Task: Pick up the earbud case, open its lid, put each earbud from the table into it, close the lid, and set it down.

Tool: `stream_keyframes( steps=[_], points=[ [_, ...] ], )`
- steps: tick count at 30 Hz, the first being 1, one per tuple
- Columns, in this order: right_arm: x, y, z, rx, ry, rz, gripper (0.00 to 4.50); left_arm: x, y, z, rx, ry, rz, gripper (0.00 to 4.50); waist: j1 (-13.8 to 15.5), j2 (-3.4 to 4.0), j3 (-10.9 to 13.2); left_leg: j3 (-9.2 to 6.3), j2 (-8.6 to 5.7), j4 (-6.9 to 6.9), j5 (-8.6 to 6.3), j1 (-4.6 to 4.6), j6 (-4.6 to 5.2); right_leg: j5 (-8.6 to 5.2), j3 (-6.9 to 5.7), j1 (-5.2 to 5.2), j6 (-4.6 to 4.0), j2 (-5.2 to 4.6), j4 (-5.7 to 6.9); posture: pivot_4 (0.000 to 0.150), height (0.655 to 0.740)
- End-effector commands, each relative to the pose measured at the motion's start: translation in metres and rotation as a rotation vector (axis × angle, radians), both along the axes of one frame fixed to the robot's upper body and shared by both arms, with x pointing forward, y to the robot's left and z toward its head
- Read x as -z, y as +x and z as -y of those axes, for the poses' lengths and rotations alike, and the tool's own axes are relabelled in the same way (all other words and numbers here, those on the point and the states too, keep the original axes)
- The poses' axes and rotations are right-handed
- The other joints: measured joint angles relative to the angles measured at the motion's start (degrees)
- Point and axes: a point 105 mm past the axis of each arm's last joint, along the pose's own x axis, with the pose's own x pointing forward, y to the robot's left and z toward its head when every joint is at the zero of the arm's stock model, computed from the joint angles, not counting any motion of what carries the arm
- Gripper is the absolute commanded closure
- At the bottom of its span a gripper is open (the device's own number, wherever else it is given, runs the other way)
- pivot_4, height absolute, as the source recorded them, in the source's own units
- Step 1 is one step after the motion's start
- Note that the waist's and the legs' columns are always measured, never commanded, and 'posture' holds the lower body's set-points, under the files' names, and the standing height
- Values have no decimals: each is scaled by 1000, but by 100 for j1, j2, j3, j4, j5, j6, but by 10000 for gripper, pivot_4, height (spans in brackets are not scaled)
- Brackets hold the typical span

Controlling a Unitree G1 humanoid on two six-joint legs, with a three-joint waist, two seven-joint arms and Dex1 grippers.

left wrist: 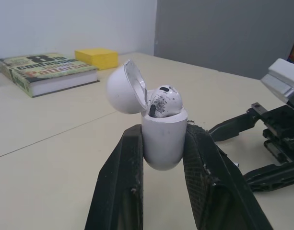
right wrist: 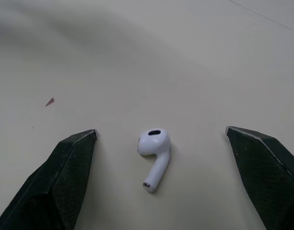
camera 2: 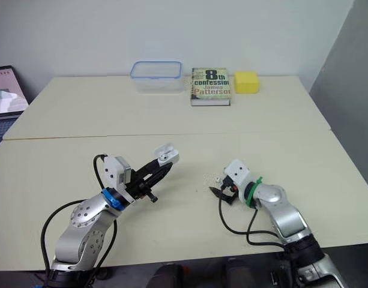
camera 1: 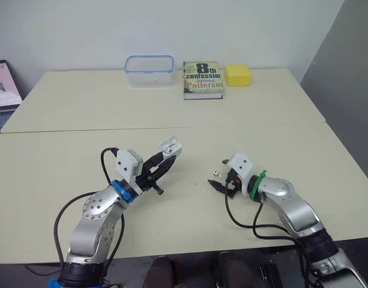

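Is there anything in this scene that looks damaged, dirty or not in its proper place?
Two small things. The stowed earbud in the open earbud case shows dark, scuffed-looking smudges on its white shell. A tiny reddish fleck lies on the table, apart from the loose earbud. Otherwise nothing looks askew.

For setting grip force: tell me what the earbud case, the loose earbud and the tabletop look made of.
Earbud case: hard white plastic, seemingly glossy; soft highlights on its rounded shell.
Loose earbud: the same smooth white plastic, with a dark vent.
Tabletop: matte cream laminate, probably; flat, no glare.
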Motion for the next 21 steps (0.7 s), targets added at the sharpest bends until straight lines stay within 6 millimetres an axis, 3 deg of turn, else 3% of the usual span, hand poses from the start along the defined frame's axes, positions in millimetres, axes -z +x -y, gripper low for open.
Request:
stream_keyframes(
  steps=[1,7,11,15,18,21],
  points=[
    [4,2,0,23,-12,-24,5821,-12,-4,2,13,6,55,37155,-2,2,-1,0,0,0,0,2,0,0,1,0,0,0,2,1500,7302],
    [4,-12,5,-12,-26,-99,26713,-12,-4,1,8,6,54,37155,23,2,-4,-2,-1,1,0,0,0,0,-1,2,0,0,1,1500,7302],
    [-6,-16,5,-40,-23,-114,39942,-12,-5,2,10,3,52,37155,36,1,-4,-3,-3,3,0,-3,0,0,-2,2,0,-3,-1,1500,7302],
    [-24,-31,7,-184,-86,-76,40857,-13,-5,3,14,2,50,37155,30,2,-4,-3,-3,2,0,-3,1,0,-3,1,1,-2,-1,1500,7302],
    [-27,-58,28,-389,-268,-66,40857,-13,-7,3,16,5,47,37155,39,6,-1,-3,-7,3,-1,-7,1,-1,-5,-1,1,-6,-5,1500,7302],
    [-25,-72,59,-500,-431,-93,40857,-12,-8,4,18,7,42,37155,28,1,-3,-3,-6,2,-1,-6,2,-1,-6,1,2,-5,-8,1500,7302]
  ],
)
